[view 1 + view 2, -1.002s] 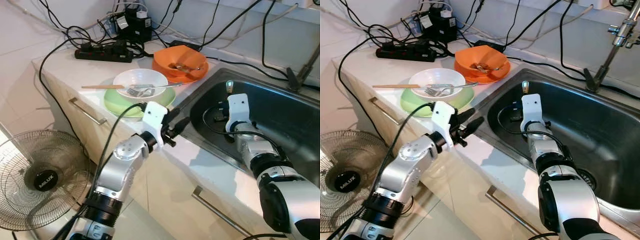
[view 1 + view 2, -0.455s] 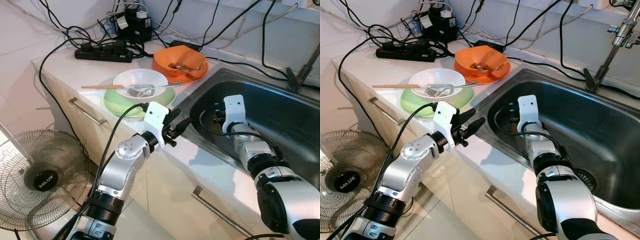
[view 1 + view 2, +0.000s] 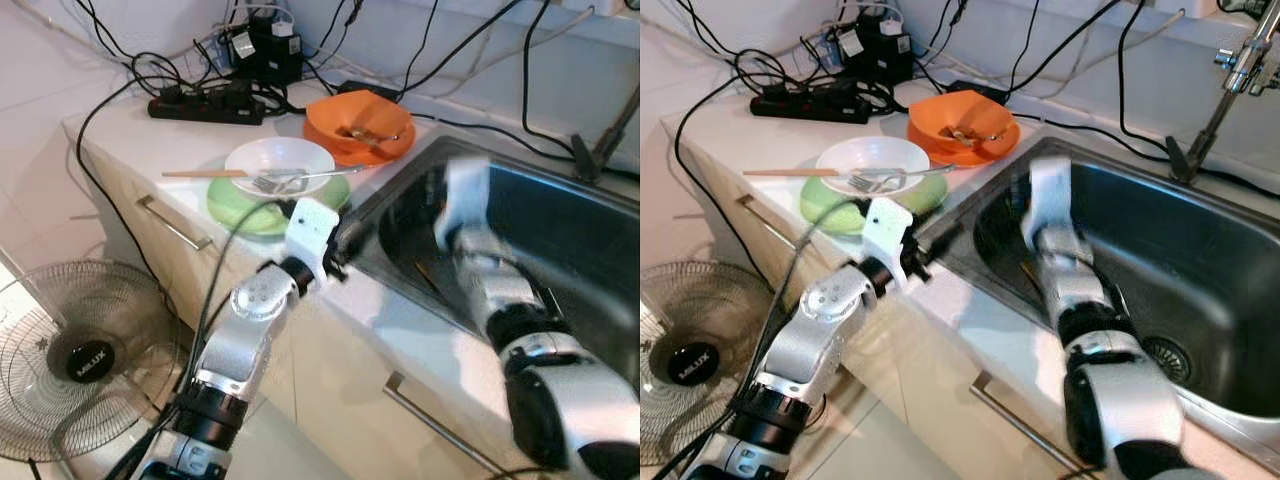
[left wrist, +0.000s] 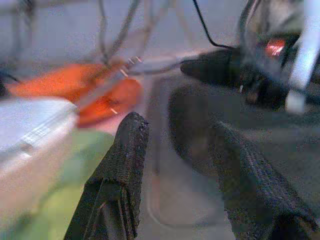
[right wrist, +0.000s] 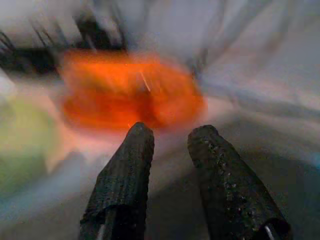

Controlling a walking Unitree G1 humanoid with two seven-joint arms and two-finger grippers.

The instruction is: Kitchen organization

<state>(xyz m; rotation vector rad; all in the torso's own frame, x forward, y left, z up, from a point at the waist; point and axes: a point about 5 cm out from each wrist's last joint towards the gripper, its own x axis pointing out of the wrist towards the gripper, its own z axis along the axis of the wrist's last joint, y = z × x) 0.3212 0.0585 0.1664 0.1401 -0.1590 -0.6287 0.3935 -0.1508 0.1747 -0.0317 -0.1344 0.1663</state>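
Observation:
A white bowl [image 3: 278, 160] stands on a green plate [image 3: 232, 205] on the counter, with a fork [image 3: 300, 180] and a wooden stick [image 3: 200, 173] lying across it. Behind it an orange bowl [image 3: 355, 125] holds utensils. My left gripper [image 3: 345, 245] hovers at the counter edge between the plate and the steel sink [image 3: 580, 230]; in the left wrist view its fingers [image 4: 125, 165] stand open with nothing between them. My right gripper [image 3: 1025, 205] is blurred over the sink's left side, open and empty, pointing at the orange bowl [image 5: 130, 95].
A black power strip [image 3: 205, 103] and many cables crowd the back of the counter. A faucet [image 3: 1230, 70] rises behind the sink. A floor fan [image 3: 80, 355] stands to the left below the counter, whose drawers have metal handles [image 3: 170, 222].
My right arm has risen out of the sink basin and swung toward the orange bowl, blurred in motion. The left gripper has edged slightly toward the sink rim.

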